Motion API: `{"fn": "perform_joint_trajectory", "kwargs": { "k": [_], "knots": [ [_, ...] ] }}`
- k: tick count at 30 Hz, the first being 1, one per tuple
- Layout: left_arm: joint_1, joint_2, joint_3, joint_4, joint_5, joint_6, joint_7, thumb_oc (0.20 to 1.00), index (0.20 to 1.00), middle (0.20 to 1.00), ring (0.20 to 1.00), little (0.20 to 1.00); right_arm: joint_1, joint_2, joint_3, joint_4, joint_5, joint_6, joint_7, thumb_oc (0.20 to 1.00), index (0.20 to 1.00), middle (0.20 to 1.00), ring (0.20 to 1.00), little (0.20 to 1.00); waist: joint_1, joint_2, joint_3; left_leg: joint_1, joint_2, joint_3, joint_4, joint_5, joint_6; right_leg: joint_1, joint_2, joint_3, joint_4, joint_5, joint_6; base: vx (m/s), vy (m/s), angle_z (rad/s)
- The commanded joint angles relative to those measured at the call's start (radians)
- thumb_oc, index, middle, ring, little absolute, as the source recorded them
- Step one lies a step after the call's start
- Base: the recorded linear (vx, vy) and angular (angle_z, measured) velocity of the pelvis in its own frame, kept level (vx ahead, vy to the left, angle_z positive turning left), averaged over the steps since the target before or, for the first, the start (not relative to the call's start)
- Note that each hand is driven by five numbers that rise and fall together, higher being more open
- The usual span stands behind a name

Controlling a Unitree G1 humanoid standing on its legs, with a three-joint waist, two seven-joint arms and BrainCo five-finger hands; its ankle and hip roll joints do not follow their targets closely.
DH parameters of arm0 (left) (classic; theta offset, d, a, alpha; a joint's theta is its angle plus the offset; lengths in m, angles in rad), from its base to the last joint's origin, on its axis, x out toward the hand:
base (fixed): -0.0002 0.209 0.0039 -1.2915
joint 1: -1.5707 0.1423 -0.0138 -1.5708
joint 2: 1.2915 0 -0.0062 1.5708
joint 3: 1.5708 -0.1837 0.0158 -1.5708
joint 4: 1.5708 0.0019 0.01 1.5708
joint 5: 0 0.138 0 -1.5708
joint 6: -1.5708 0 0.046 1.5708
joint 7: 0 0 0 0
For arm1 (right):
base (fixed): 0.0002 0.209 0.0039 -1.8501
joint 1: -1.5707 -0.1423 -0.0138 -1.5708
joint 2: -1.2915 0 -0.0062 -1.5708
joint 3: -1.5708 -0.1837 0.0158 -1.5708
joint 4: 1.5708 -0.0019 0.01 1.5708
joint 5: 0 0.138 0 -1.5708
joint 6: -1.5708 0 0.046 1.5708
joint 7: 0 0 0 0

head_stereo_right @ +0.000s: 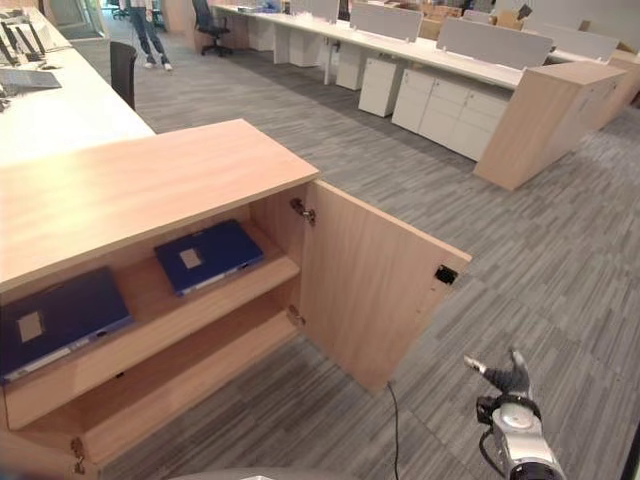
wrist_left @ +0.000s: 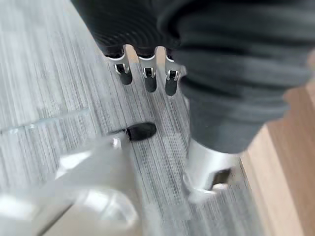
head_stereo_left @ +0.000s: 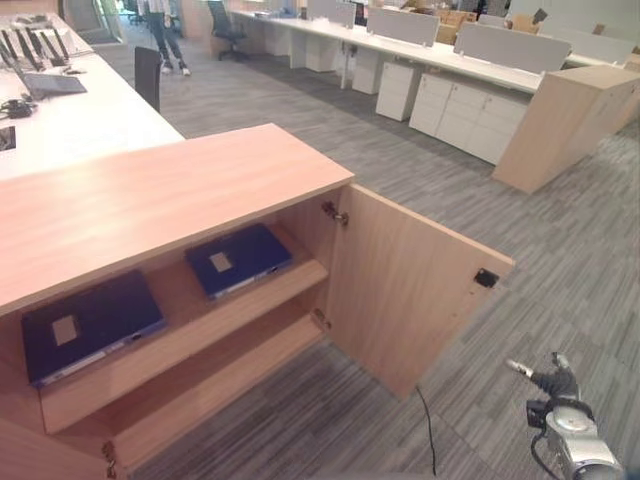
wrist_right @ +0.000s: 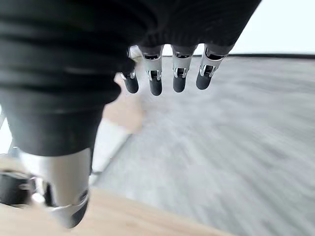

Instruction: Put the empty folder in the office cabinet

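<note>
Left eye view: two blue folders (head_stereo_left: 238, 259) lie flat on the open cabinet (head_stereo_left: 150, 200)'s upper shelf, well apart from the right hand (head_stereo_left: 545, 378), its fingers relaxed and empty beyond the cabinet door (head_stereo_left: 405, 285).

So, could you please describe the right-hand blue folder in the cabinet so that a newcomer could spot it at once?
Find the low wooden cabinet with its door swung open. On its upper shelf lie two dark blue folders, flat. The one meant lies nearer the open door and looks smaller than its neighbour, which lies further left.
</note>
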Motion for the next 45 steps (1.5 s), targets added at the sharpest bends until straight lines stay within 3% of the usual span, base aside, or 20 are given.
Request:
{"fn": "perform_joint_trajectory", "kwargs": {
  "k": [1,2,3,7,9,10,11,13,14,15,17,19,20,21,23,26,33,45],
  "knots": [
    [-0.054,0.041,0.06,0.057,-0.017,-0.012,0.041,1.0,1.0,1.0,1.0,1.0,-0.084,-0.01,-0.032,-0.086,-0.032,-0.066,-0.032,1.0,1.0,1.0,1.0,1.0,0.023,-0.096,0.024,-0.052,-0.013,-0.116,0.194,-0.072,0.011,-0.027,0.013,0.054,0.074,-0.12,-0.014,-0.08,-0.131,-0.42],
    [-0.055,0.041,0.06,0.057,-0.017,-0.012,0.042,1.0,1.0,1.0,1.0,1.0,-0.084,-0.01,-0.033,-0.087,-0.032,-0.066,-0.032,1.0,1.0,1.0,1.0,1.0,0.021,-0.095,0.023,-0.057,-0.013,-0.119,0.199,-0.074,0.011,-0.029,0.013,0.052,0.075,-0.121,-0.014,-0.11,-0.107,-0.49],
    [-0.055,0.034,0.062,0.055,-0.024,-0.014,0.05,1.0,1.0,1.0,1.0,1.0,-0.091,-0.018,-0.033,-0.113,-0.034,-0.066,-0.033,1.0,1.0,1.0,1.0,1.0,0.03,-0.102,0.037,-0.099,-0.04,-0.168,0.265,-0.082,0.029,-0.026,0.007,0.054,0.085,-0.124,-0.02,-0.02,-0.045,-0.29],
    [-0.038,0.017,0.064,0.057,-0.032,-0.016,0.056,1.0,1.0,1.0,1.0,1.0,-0.101,-0.031,-0.041,-0.179,-0.041,-0.06,-0.028,1.0,1.0,1.0,1.0,1.0,0.053,-0.105,0.058,-0.201,-0.215,-0.212,0.301,-0.17,0.082,-0.02,-0.022,0.058,0.11,-0.137,-0.015,0.02,0.036,-0.07],
    [-0.031,0.01,0.069,0.06,-0.032,-0.014,0.062,1.0,1.0,1.0,1.0,1.0,-0.101,-0.032,-0.044,-0.21,-0.047,-0.056,-0.029,1.0,1.0,1.0,1.0,1.0,0.061,-0.087,0.064,-0.234,-0.275,-0.226,0.271,-0.156,0.084,-0.019,-0.025,0.064,0.129,-0.145,-0.013,0.04,0.155,-0.28],
    [0.026,0.045,0.064,-0.147,-0.09,-0.027,0.075,1.0,1.0,1.0,1.0,1.0,-0.07,-0.066,-0.097,-0.25,-0.059,-0.041,-0.031,1.0,1.0,1.0,1.0,1.0,0.073,-0.064,0.073,-0.259,-0.287,-0.227,0.265,-0.142,0.081,-0.021,-0.032,0.059,0.136,-0.148,-0.007,0.0,0.197,-0.29],
    [0.052,-0.006,0.04,-0.08,-0.064,-0.035,0.012,1.0,1.0,1.0,1.0,1.0,-0.108,-0.072,-0.085,-0.154,-0.037,-0.046,-0.032,1.0,1.0,1.0,1.0,1.0,0.081,-0.046,0.078,-0.236,-0.293,-0.228,0.229,-0.14,0.086,-0.026,-0.03,0.062,0.147,-0.159,-0.006,0.01,0.216,-0.12],
    [0.134,0.016,-0.004,-0.296,-0.134,-0.038,-0.023,1.0,1.0,1.0,1.0,1.0,-0.103,-0.121,-0.126,-0.191,-0.048,-0.035,-0.018,1.0,1.0,1.0,1.0,1.0,0.089,-0.002,0.078,-0.179,-0.323,-0.24,0.135,-0.135,0.107,-0.043,-0.043,0.042,0.173,-0.162,0.012,0.03,0.268,-0.11],
    [0.073,-0.003,0.005,-0.027,-0.057,-0.021,-0.009,1.0,1.0,1.0,1.0,1.0,-0.125,-0.091,-0.107,-0.15,-0.079,-0.028,-0.022,1.0,1.0,1.0,1.0,1.0,0.083,0.009,0.071,-0.134,-0.351,-0.238,0.07,-0.131,0.126,-0.092,-0.095,0.023,0.294,-0.158,0.043,0.04,0.233,-0.15],
    [0.07,-0.002,0.006,-0.023,-0.057,-0.022,-0.009,1.0,1.0,1.0,1.0,1.0,-0.126,-0.09,-0.108,-0.152,-0.08,-0.027,-0.022,1.0,1.0,1.0,1.0,1.0,0.084,0.008,0.07,-0.136,-0.351,-0.237,0.067,-0.126,0.127,-0.098,-0.096,0.024,0.296,-0.156,0.043,0.05,0.181,-0.08],
    [0.008,0.02,0.031,0.036,0.006,-0.016,0.016,1.0,1.0,1.0,1.0,1.0,-0.108,-0.07,-0.107,-0.223,-0.095,-0.029,-0.006,1.0,1.0,1.0,1.0,1.0,0.067,-0.005,0.087,-0.099,-0.375,-0.222,0.021,-0.122,0.149,-0.177,-0.159,0.054,0.453,-0.081,0.085,0.0,0.088,0.12],
    [-0.021,0.031,0.043,0.031,0.019,-0.025,0.04,1.0,1.0,1.0,1.0,1.0,-0.069,-0.036,-0.116,-0.285,-0.09,-0.036,-0.001,1.0,1.0,1.0,1.0,1.0,0.066,-0.005,0.092,-0.081,-0.363,-0.222,0.001,-0.129,0.154,-0.223,-0.214,0.05,0.496,-0.065,0.073,0.0,-0.013,0.09],
    [-0.044,0.019,0.023,0.013,0.016,-0.059,0.063,1.0,1.0,1.0,1.0,1.0,-0.072,-0.032,-0.115,-0.286,-0.093,-0.035,-0.007,1.0,1.0,1.0,1.0,1.0,0.061,-0.007,0.09,-0.076,-0.356,-0.227,-0.005,-0.133,0.149,-0.235,-0.234,0.054,0.47,-0.062,0.065,0.04,-0.111,0.18],
    [-0.081,0.005,0.002,-0.007,0.002,-0.048,0.058,1.0,1.0,1.0,1.0,1.0,-0.078,-0.027,-0.11,-0.279,-0.081,-0.034,-0.008,1.0,1.0,1.0,1.0,1.0,0.045,-0.009,0.089,-0.073,-0.353,-0.245,-0.007,-0.133,0.141,-0.226,-0.217,0.08,0.405,-0.066,0.057,0.08,-0.159,0.15],
    [-0.14,-0.014,-0.027,-0.039,-0.026,-0.056,0.077,1.0,1.0,1.0,1.0,1.0,-0.079,-0.02,-0.09,-0.254,-0.054,-0.039,-0.017,1.0,1.0,1.0,1.0,1.0,0.015,-0.042,0.079,-0.075,-0.354,-0.272,0.014,-0.147,0.126,-0.178,-0.143,0.193,0.223,-0.085,0.067,0.13,-0.205,0.57],
    [-0.107,-0.022,-0.016,-0.042,-0.033,-0.059,0.075,1.0,1.0,1.0,1.0,1.0,-0.076,-0.017,-0.092,-0.239,-0.03,-0.045,-0.024,1.0,1.0,1.0,1.0,1.0,0.027,-0.058,0.054,-0.078,-0.34,-0.272,0.024,-0.155,0.119,-0.15,-0.13,0.171,0.156,-0.066,0.07,0.12,-0.192,0.63],
    [-0.041,-0.037,0.008,-0.055,-0.08,-0.057,0.04,1.0,1.0,1.0,1.0,1.0,-0.102,-0.074,-0.074,-0.221,0.001,-0.056,0.012,1.0,1.0,1.0,1.0,1.0,0.042,-0.088,0.02,-0.058,-0.247,-0.295,0.045,-0.159,0.07,-0.084,-0.04,0.139,0.072,-0.078,0.033,0.1,-0.202,0.03],
    [-0.006,-0.034,0.002,-0.067,-0.094,-0.051,0.011,1.0,1.0,1.0,1.0,1.0,-0.168,-0.129,-0.013,-0.172,0.028,-0.073,0.06,1.0,1.0,1.0,1.0,1.0,0.066,-0.102,0.019,-0.056,-0.187,-0.32,0.055,-0.146,0.03,-0.034,0.023,0.109,0.017,-0.106,-0.007,0.03,-0.108,0.06]
  ]
}}
